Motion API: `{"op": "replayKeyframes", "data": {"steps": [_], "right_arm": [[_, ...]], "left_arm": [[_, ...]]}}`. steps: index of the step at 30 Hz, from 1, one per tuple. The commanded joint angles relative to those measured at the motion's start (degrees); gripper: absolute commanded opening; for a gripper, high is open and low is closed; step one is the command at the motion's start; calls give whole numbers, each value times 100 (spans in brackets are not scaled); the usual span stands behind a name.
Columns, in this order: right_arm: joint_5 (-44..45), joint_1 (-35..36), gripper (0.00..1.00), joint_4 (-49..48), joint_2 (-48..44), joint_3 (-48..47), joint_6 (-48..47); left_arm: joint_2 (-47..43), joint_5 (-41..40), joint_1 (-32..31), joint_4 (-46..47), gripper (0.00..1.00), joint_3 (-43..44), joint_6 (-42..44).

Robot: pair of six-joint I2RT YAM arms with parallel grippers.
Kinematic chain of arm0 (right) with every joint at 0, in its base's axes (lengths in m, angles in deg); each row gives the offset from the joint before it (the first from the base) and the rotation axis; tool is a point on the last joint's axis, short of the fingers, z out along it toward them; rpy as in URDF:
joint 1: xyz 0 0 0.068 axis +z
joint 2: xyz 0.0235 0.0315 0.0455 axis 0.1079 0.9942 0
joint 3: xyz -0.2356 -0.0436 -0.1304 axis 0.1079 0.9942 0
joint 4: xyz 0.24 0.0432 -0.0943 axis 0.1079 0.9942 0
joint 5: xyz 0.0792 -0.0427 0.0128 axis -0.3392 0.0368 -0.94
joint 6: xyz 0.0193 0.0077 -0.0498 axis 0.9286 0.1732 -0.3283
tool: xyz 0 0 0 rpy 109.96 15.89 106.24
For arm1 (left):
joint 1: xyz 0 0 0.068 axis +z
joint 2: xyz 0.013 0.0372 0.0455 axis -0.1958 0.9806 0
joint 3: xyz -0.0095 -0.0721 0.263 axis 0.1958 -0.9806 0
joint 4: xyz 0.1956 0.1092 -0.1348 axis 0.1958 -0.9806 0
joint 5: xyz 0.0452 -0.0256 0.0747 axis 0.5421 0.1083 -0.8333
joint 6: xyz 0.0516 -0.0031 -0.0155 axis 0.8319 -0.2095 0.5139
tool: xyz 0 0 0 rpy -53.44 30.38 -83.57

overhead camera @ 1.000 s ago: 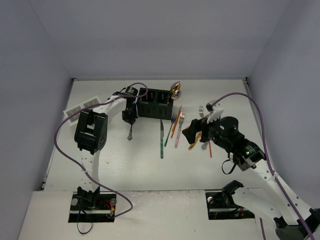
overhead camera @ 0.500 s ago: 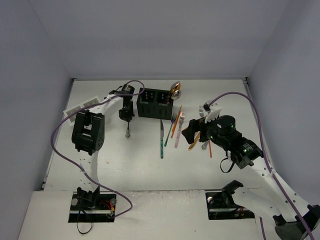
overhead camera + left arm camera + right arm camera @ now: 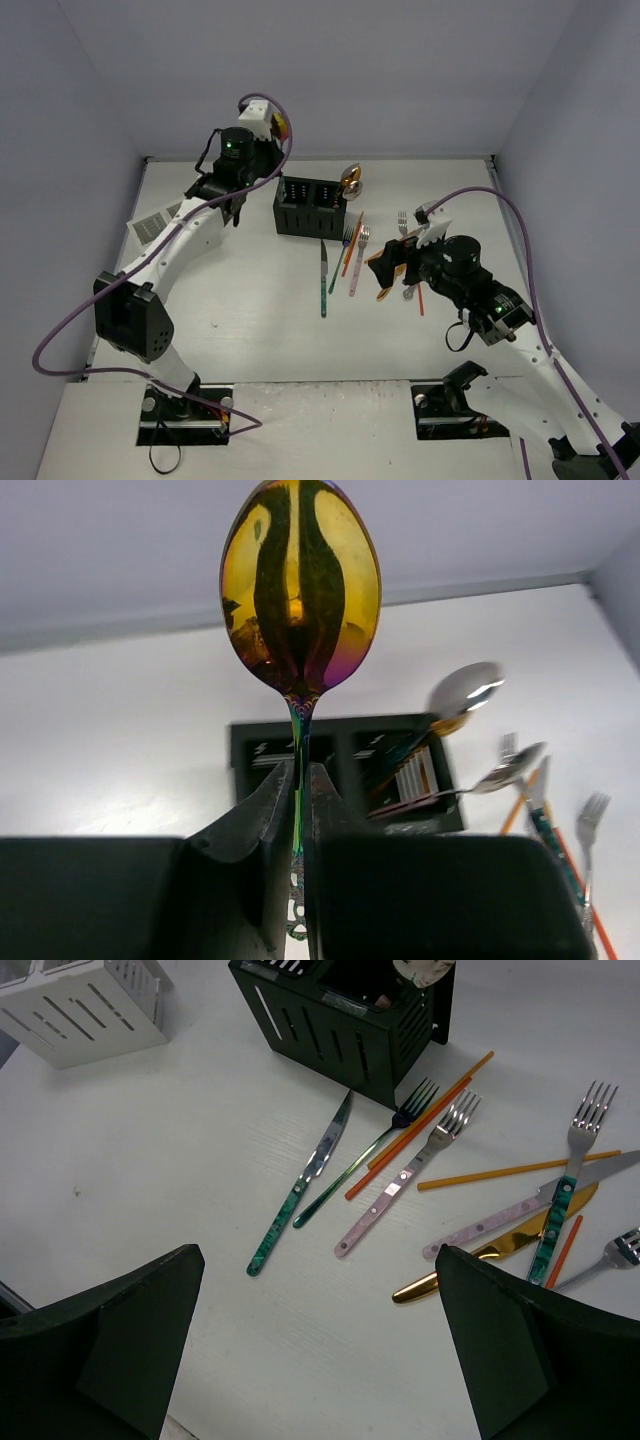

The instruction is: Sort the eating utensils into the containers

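Even, soft light; faint shadows.

Loose utensils beside black caddy

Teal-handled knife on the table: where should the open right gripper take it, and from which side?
Grip the teal-handled knife by the end of its handle, right gripper coming straight down and closing across its narrow width. It lies flat on the table; the dark fork crowds it only midway along the handle.

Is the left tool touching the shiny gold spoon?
Touching. The left wrist view shows the left tool pinched shut on the thin neck of the gold spoon, with the bowl sticking up above it.
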Motion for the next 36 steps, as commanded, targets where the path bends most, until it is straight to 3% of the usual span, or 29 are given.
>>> {"op": "replayKeyframes", "data": {"steps": [1,6,14,19,30,36], "right_arm": [[139,-28,100,-242,-107,-156,-6],[149,-28,100,-221,-222,-108,49],[263,-37,100,-92,-432,-59,161],[338,-37,100,10,-503,-81,187],[344,-37,100,101,-614,0,307],[299,-37,100,110,-645,40,330]], "left_arm": [[329,567,-408,1847,0,74,565],[746,622,-593,3264,0,97,873],[1501,873,-646,4151,0,389,742],[1825,733,-676,4794,0,2,733],[1876,784,-725,5096,0,-696,870],[1655,834,-780,5141,10,-1153,840]]}}
